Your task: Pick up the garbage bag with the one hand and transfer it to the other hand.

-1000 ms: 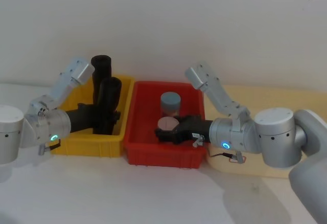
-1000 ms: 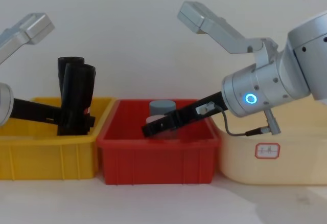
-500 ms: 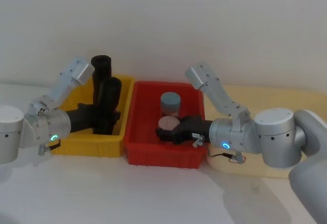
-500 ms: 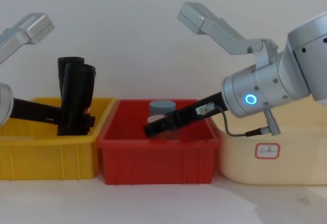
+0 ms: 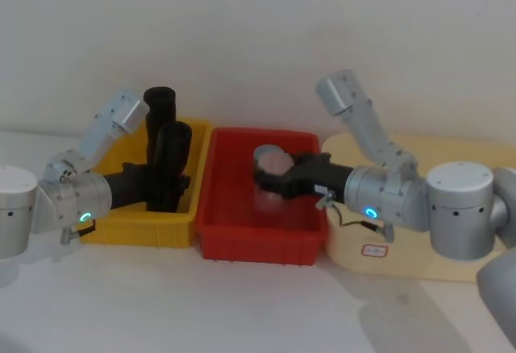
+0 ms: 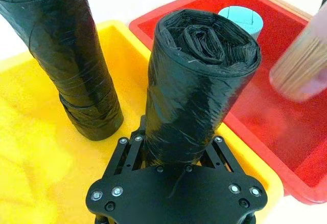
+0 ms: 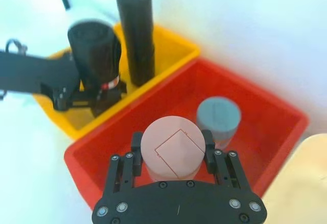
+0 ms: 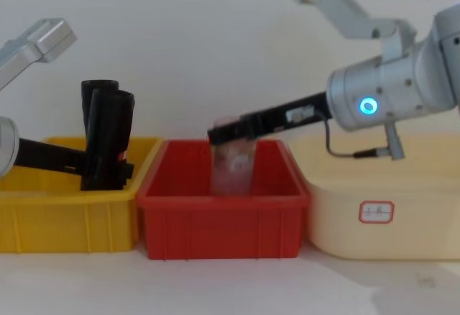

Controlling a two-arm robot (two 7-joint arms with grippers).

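Observation:
In the yellow bin (image 5: 137, 230) the garbage bag (image 5: 172, 158), a tall black roll with a small red-and-white label, stands upright. My left gripper (image 5: 172, 184), on the arm with the teal-green ring light, is shut on its lower part. The left wrist view shows the roll (image 6: 199, 81) between the two fingers (image 6: 127, 150). A second black roll (image 5: 159, 110) stands just behind it. My right gripper (image 5: 270, 177), on the arm with the blue ring light, is shut on a pink-lidded jar (image 7: 172, 150) held partly inside the red bin (image 5: 258, 240).
A grey-lidded jar (image 7: 218, 116) stands in the red bin (image 7: 265, 132) below the right gripper. A cream tub (image 8: 381, 214) sits at the right, next to the red bin. The three containers stand side by side against a white wall.
My right gripper has lifted the pink-lidded jar partly out of the red bin and the arm has risen. The left gripper and the garbage bag have not moved.

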